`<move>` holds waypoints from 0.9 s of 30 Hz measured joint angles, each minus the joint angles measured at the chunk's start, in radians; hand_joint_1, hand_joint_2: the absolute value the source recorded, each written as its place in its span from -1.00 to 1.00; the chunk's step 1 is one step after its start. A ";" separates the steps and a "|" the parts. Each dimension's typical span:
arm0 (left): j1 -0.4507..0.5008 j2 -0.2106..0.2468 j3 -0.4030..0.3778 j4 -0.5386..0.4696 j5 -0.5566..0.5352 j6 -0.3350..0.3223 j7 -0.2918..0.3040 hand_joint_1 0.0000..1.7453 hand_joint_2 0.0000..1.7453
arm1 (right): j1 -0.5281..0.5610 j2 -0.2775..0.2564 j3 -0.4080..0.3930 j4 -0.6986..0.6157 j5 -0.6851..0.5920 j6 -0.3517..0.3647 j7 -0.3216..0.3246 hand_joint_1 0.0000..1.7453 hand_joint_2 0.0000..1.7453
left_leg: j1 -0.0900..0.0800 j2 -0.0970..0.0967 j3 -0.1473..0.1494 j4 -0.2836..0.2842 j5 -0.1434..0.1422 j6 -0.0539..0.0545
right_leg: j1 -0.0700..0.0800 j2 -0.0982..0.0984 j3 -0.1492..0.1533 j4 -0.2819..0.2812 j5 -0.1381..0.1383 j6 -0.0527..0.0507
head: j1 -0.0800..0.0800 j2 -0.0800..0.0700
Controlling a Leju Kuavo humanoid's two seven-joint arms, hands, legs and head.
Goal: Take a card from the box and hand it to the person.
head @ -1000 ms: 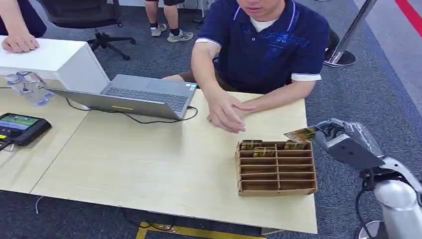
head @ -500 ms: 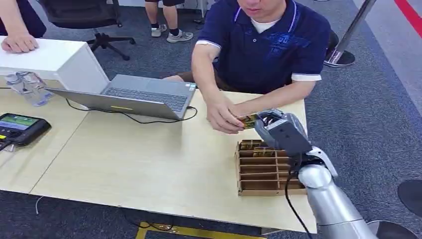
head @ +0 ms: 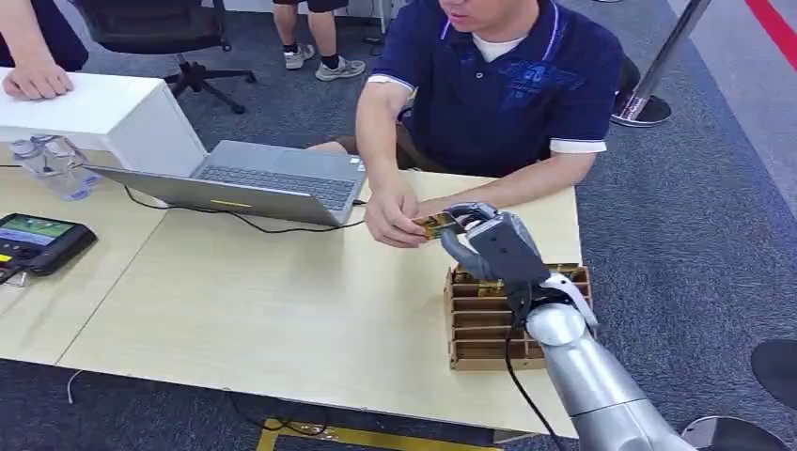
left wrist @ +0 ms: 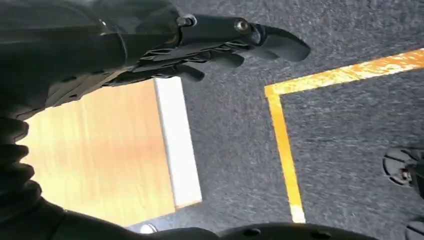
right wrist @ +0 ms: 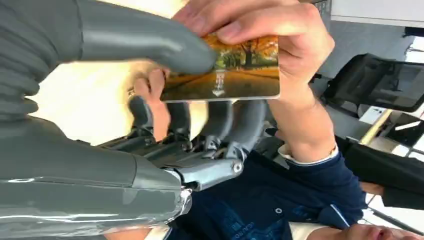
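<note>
My right hand is raised above the far edge of the cardboard box and pinches a card with an autumn tree picture. In the right wrist view my thumb presses on the card, with my other fingers behind it. The seated person's hand grips the card's other end, and their fingers close over its edge. The box has several slots, and a few cards stand in its far row. My left hand hangs low beside the table, fingers stretched out, holding nothing.
An open laptop with a black cable sits at the table's far left. A water bottle and a black handheld device lie further left. A second person's hand rests on a white box. An office chair stands behind.
My right hand carried the card from beside the box leftward over it toward the person. The person's hand closed on the card and drew slightly left.
</note>
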 joint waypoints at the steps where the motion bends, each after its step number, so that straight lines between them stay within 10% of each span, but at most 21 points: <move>1: 0.000 0.000 0.000 0.000 -0.001 0.000 0.000 -1.00 1.00 | 0.000 0.000 0.000 0.002 -0.002 0.001 0.001 -1.00 1.00 | 0.000 0.000 0.000 0.000 0.000 0.000 | 0.000 0.000 0.000 0.000 0.000 0.000 | 0.000 0.000; 7: 0.000 0.000 0.000 0.000 0.000 0.002 0.001 -1.00 1.00 | -0.002 0.000 0.000 0.021 -0.015 0.006 0.002 -1.00 1.00 | 0.000 0.000 0.000 0.000 0.000 0.000 | 0.000 0.000 0.000 0.000 0.000 0.000 | 0.000 0.000; 8: 0.000 0.000 0.000 0.000 0.000 0.002 0.001 -1.00 -1.00 | -0.004 0.000 0.000 0.024 -0.016 0.009 0.002 -1.00 1.00 | 0.000 0.000 0.000 0.000 0.000 0.000 | 0.000 0.000 0.000 0.000 0.000 0.000 | 0.000 0.000; 9: 0.000 0.000 0.000 0.000 0.003 0.002 0.001 -1.00 -1.00 | -0.006 0.000 0.000 0.027 -0.018 0.010 0.002 0.92 1.00 | 0.000 0.000 0.000 0.000 0.000 0.000 | 0.000 0.000 0.000 0.000 0.000 0.000 | 0.000 0.000; 27: 0.001 0.000 0.037 0.000 0.029 0.006 0.019 -1.00 -1.00 | 0.017 -0.032 -0.065 -0.034 -0.066 -0.109 -0.037 1.00 1.00 | 0.000 0.000 0.000 0.001 0.000 0.000 | 0.000 0.000 0.000 0.000 0.000 0.000 | 0.000 0.000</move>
